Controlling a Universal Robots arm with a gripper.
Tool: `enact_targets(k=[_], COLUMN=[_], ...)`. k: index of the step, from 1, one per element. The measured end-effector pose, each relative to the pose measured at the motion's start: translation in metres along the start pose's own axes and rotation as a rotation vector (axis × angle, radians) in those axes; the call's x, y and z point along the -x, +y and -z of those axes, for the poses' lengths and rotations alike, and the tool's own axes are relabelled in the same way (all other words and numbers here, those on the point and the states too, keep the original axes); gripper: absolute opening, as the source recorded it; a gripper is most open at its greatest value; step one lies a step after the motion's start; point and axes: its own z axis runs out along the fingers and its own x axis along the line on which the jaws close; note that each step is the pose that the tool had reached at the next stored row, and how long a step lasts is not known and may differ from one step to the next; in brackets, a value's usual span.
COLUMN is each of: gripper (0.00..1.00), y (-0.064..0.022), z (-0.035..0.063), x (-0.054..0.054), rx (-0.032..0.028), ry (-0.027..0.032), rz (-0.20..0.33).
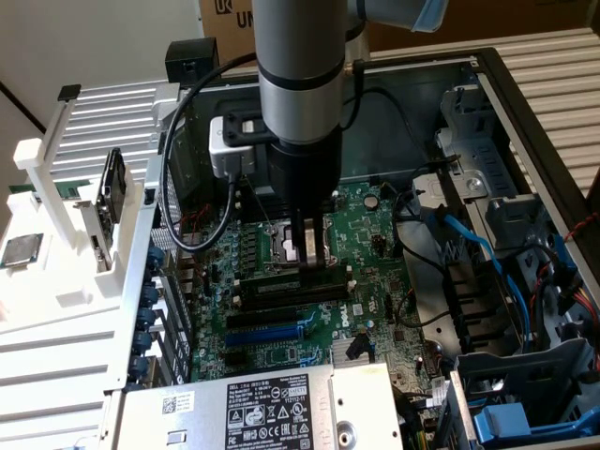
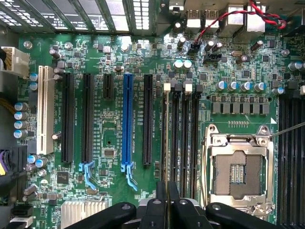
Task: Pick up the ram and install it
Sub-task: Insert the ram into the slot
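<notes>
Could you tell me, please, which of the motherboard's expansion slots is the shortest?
The short black slot, right beside the blue slot; every other slot in the row, the white slot included, runs far longer.

A robotics lab or test bench (not a home or an office desk); a grey robot arm (image 1: 298, 84) hangs over an open computer case (image 1: 525, 103) lying on its side, its motherboard (image 1: 375, 230) bare and its cables (image 1: 473, 244) exposed; beside it a white rack (image 1: 56, 202) holds loose parts, a processor chip (image 1: 21, 251) among them; a cardboard box (image 1: 220, 17) stands behind.
</notes>
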Motion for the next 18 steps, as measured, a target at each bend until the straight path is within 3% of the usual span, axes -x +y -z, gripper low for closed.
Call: enact_targets(k=[9,18], gripper=[0.13,0.13], y=[-0.0010,-0.0020], z=[0.0001,-0.0003], x=[0.0000,0.0000], rx=[0.0090,0.0104], ry=[0.0002,0.0002], rz=[0.000,0.000])
